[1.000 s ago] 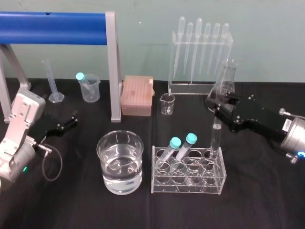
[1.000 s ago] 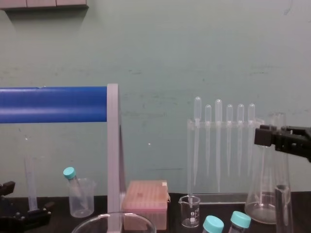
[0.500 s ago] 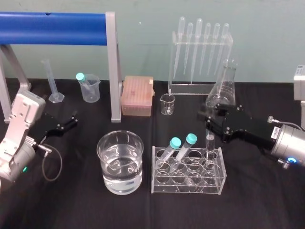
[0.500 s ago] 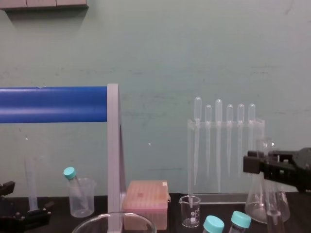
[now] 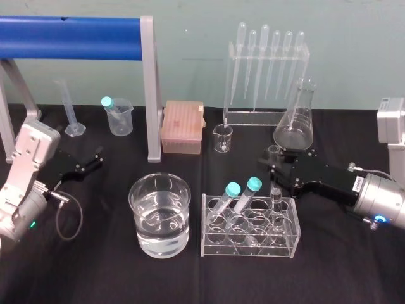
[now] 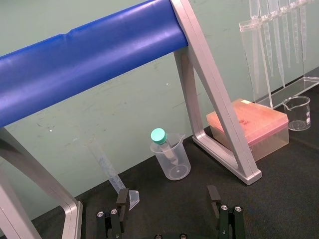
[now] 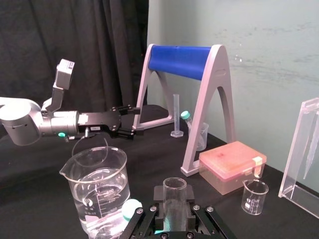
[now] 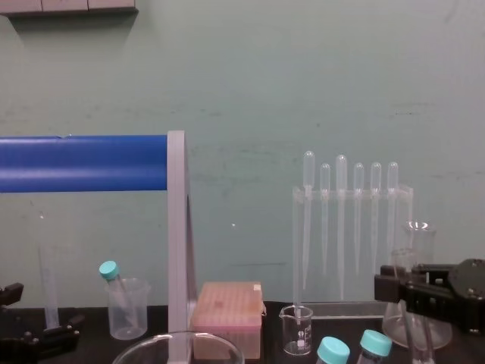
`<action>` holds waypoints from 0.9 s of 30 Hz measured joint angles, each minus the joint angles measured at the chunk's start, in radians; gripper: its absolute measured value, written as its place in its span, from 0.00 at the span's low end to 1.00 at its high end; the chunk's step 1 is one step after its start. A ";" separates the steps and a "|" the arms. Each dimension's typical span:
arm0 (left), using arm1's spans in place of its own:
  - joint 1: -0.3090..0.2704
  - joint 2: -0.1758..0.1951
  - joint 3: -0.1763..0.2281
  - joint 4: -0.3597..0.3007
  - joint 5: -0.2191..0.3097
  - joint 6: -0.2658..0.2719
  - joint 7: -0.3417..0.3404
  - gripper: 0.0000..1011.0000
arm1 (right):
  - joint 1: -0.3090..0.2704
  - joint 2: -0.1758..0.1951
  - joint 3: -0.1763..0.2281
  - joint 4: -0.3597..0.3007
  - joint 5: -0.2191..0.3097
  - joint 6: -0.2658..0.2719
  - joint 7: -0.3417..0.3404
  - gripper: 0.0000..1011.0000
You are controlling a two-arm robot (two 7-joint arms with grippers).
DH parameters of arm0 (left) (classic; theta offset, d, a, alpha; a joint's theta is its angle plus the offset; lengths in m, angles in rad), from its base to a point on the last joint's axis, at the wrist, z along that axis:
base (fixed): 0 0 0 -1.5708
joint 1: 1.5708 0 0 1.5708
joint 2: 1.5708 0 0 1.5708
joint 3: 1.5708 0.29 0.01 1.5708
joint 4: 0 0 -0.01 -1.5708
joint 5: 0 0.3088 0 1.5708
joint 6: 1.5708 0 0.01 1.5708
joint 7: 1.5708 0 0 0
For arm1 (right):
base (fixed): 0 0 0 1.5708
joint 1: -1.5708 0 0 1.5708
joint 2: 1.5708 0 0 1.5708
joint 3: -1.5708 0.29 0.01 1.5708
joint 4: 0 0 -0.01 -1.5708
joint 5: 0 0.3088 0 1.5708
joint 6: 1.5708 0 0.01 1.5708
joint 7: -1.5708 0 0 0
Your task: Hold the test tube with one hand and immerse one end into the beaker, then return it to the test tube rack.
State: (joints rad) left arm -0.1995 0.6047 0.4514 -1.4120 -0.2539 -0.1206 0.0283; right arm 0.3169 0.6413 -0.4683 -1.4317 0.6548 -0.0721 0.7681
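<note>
The test tube (image 5: 276, 201) stands upright in a back right hole of the clear test tube rack (image 5: 250, 246), its open rim (image 7: 175, 183) rising just above my right gripper (image 5: 279, 167). In the right wrist view both fingers of that gripper (image 7: 174, 215) press on the glass, so it is shut on the tube. The beaker (image 5: 159, 215), wide and about half full of water, sits left of the rack and also appears in the right wrist view (image 7: 97, 191). My left gripper (image 5: 95, 159) rests open at the table's left (image 6: 168, 196).
Two teal-capped tubes (image 5: 243, 192) lean in the rack. Behind stand a conical flask (image 5: 296, 120), a pipette stand (image 5: 266, 69), a small beaker (image 5: 222, 138), a pink tip box (image 5: 182, 126), a plastic beaker (image 5: 118, 117), a graduated cylinder (image 5: 69, 111) and a blue-roller frame (image 5: 76, 28).
My right gripper has come down and moved a little left with the test tube, sinking it deeper into the rack. The left arm has stayed still.
</note>
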 joint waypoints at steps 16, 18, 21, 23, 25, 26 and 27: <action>0.000 0.000 0.000 0.000 0.000 0.000 0.000 0.99 | 0.003 -0.003 -0.004 0.008 -0.002 0.005 0.003 0.23; 0.000 0.000 0.000 0.000 0.000 0.000 0.000 0.99 | 0.003 -0.003 -0.003 0.008 -0.002 0.005 0.002 0.23; 0.000 0.000 0.000 0.000 0.000 0.000 0.000 0.99 | 0.003 -0.003 -0.003 0.007 -0.002 0.005 0.002 0.23; 0.000 0.000 0.000 0.000 0.000 0.000 0.000 0.99 | 0.003 -0.003 -0.003 0.007 -0.002 0.005 0.002 0.26; 0.000 0.000 0.000 0.000 0.000 0.000 0.000 0.99 | 0.002 -0.002 -0.003 0.007 -0.002 0.005 0.002 0.31; 0.000 0.000 0.000 0.000 0.000 0.000 0.000 0.99 | 0.002 -0.002 -0.003 0.006 -0.002 0.005 0.002 0.33; 0.000 0.000 0.000 0.000 0.000 0.000 0.000 0.99 | 0.002 -0.002 -0.003 0.006 -0.002 0.005 0.002 0.35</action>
State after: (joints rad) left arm -0.1995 0.6047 0.4514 -1.4119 -0.2539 -0.1206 0.0283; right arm 0.3192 0.6390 -0.4709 -1.4253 0.6531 -0.0674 0.7701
